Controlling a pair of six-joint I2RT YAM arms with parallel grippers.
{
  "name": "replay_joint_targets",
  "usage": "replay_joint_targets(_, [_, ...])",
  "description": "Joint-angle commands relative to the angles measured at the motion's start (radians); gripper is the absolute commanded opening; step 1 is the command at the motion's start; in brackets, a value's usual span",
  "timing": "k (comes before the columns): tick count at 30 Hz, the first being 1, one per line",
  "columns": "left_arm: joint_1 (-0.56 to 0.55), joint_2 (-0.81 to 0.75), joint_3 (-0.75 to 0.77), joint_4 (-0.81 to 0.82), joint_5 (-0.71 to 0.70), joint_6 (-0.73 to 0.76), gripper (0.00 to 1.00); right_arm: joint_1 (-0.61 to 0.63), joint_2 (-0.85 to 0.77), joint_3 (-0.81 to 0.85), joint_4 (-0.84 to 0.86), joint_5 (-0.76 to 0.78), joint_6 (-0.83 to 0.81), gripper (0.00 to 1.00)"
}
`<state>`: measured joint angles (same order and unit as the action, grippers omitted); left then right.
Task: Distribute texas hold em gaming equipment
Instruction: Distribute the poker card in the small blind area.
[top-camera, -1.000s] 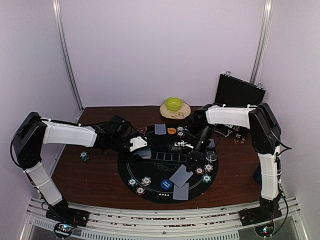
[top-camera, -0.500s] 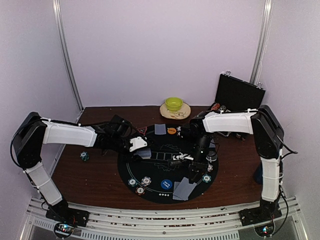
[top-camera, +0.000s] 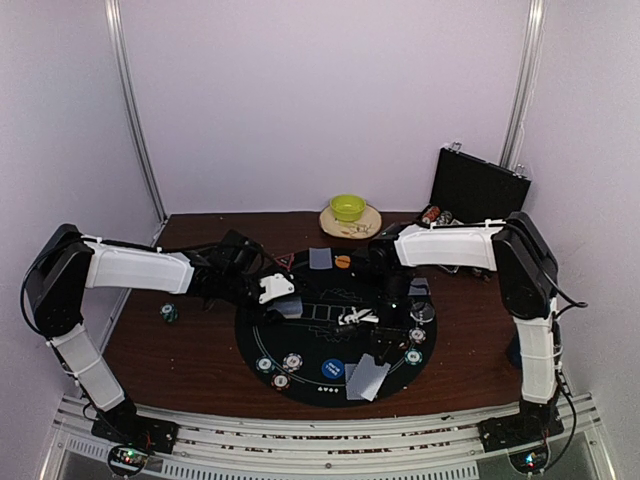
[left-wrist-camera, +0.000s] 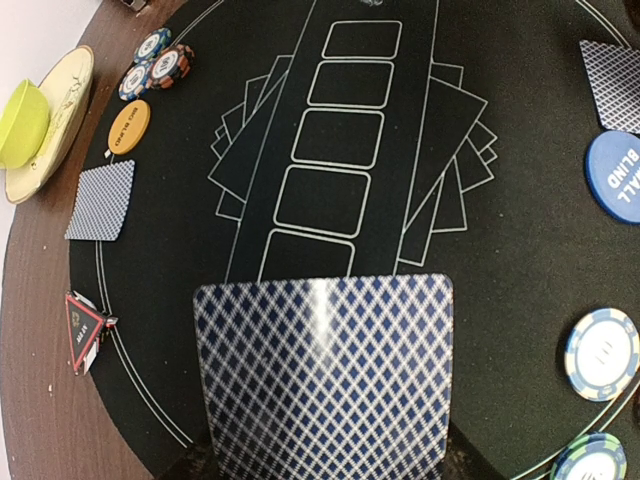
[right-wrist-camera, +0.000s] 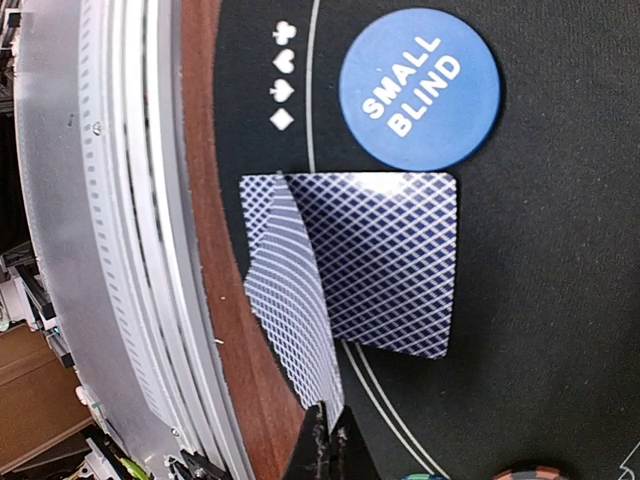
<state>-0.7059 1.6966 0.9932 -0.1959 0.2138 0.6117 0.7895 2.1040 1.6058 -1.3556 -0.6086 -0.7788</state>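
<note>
My left gripper (top-camera: 284, 302) is shut on a stack of grey-blue-backed playing cards (left-wrist-camera: 325, 375) over the left of the round black mat (top-camera: 255, 335); the cards hide its fingers. At the mat's front edge my right gripper (right-wrist-camera: 326, 438) is shut on the corner of a tilted card (right-wrist-camera: 292, 300), which overlaps a second card (right-wrist-camera: 395, 265) lying flat beside the blue disc (right-wrist-camera: 418, 88). Striped poker chips (top-camera: 291, 362) sit front left, more chips (top-camera: 415, 336) on the right. The orange disc (top-camera: 343, 262), one card (top-camera: 320, 258) and the red triangle marker (top-camera: 284, 262) lie at the far side.
A green bowl on its plate (top-camera: 348, 208) stands behind the mat. An open black case (top-camera: 478, 185) is at the back right. A small teal object (top-camera: 170, 313) lies on the brown table left of the mat. Metal rails (right-wrist-camera: 130, 250) run along the near edge.
My right gripper has carried its card from the mat's right middle toward the front edge, over the card lying there. The left arm and its cards have not moved.
</note>
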Motion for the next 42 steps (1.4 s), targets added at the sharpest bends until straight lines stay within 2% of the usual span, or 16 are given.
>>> replay_joint_targets(1, [0.006, -0.005, 0.009, 0.022, 0.020, 0.007, 0.51, 0.019, 0.032, 0.047, -0.005, 0.068, 0.039, 0.00])
replay_joint_targets(5, [0.005, -0.005, 0.009, 0.021, 0.018, 0.007, 0.52, 0.032, 0.040, 0.069, -0.005, 0.097, 0.059, 0.06])
replay_joint_targets(24, [0.006, -0.003, 0.010, 0.021, 0.016, 0.007, 0.52, 0.073, 0.079, 0.116, -0.003, 0.161, 0.078, 0.17])
replay_joint_targets(29, [0.005, -0.004, 0.012, 0.019, 0.016, 0.007, 0.52, 0.077, 0.088, 0.145, -0.004, 0.162, 0.080, 0.23])
replay_joint_targets(35, [0.006, -0.005, 0.011, 0.019, 0.018, 0.007, 0.52, 0.080, 0.092, 0.169, 0.008, 0.197, 0.092, 0.36])
replay_joint_targets(38, [0.006, -0.006, 0.010, 0.020, 0.019, 0.007, 0.52, 0.079, 0.043, 0.134, 0.070, 0.240, 0.105, 0.44])
replay_joint_targets(40, [0.006, -0.008, 0.010, 0.020, 0.019, 0.007, 0.52, 0.079, -0.006, 0.102, 0.149, 0.295, 0.142, 0.51])
replay_joint_targets(42, [0.006, -0.009, 0.010, 0.019, 0.019, 0.007, 0.52, 0.079, -0.060, 0.072, 0.242, 0.352, 0.191, 0.63])
